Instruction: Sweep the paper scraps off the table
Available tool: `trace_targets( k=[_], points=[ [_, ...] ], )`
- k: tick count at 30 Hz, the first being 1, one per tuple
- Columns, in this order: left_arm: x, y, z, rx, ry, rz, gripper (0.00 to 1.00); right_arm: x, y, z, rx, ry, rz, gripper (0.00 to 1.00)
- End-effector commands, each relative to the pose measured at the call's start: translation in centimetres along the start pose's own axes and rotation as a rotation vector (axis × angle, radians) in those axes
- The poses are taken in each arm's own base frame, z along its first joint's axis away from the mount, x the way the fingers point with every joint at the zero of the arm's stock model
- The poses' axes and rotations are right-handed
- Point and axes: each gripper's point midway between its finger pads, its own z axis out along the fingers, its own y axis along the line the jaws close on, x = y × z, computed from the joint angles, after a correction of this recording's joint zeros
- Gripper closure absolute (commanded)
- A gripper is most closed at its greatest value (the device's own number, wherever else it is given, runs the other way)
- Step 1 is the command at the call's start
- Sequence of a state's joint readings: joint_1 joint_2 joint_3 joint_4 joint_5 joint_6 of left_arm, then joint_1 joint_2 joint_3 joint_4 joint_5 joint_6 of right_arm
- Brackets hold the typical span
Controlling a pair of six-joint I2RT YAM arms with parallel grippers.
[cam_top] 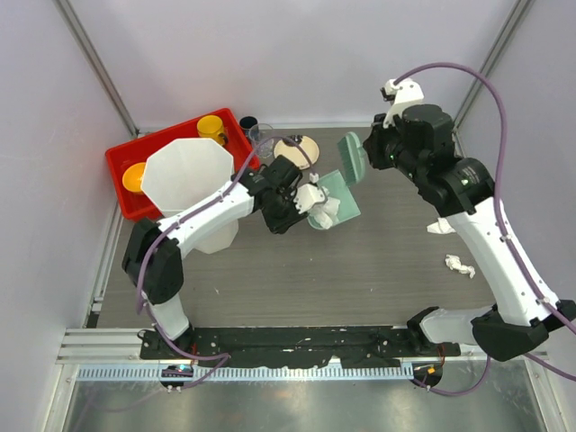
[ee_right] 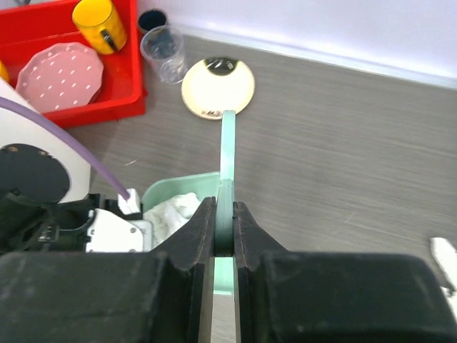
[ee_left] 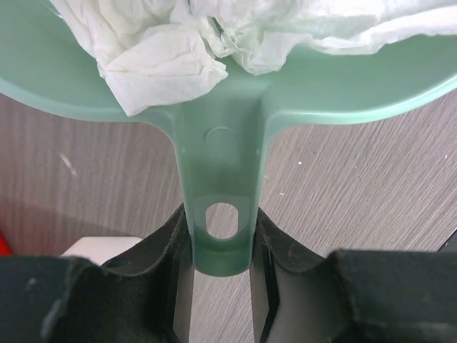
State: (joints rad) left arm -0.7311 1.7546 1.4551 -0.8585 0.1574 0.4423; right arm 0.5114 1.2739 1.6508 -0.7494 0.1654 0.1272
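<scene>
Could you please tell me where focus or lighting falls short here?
Top external: even diffuse light, all in focus. Left wrist: dustpan handle crisp, left fingers dark. Right wrist: right fingers near-black and soft around green sweeper; cream plate sharp.

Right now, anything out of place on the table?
Yes: two paper scraps lie loose on the table beside the right arm, outside the dustpan in the left claw that holds the other wads.
</scene>
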Motion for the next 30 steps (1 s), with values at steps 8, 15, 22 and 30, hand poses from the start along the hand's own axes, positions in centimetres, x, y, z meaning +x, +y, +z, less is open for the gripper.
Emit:
trace_targets(
  k=[8, 15, 22, 30],
  points=[
    [-4.1, 2.1, -11.5, -0.175, -0.109, -0.113, 1.00, -11.1, -8.3, -14.8, 0.380, -0.380, -0.007, 0.99],
    [-5.0, 3.6, -17.8, -0.309, -0.156, -0.126, 1.00, -6.7, -6.4, -9.6, 0.291, -0.233, -0.061, 0.99],
    [-3.5, 5.7, -23.1, -0.397, -0.209, -0.222, 1.00, -3.4, -5.2, -5.5, 0.240, -0.130, -0.096, 0.99],
    [0.5, 9.8, -29.6, -0.564, -0.261, -0.370, 1.00, -1.4, -4.0, -3.3, 0.173, -0.076, -0.113, 0.99]
  ],
)
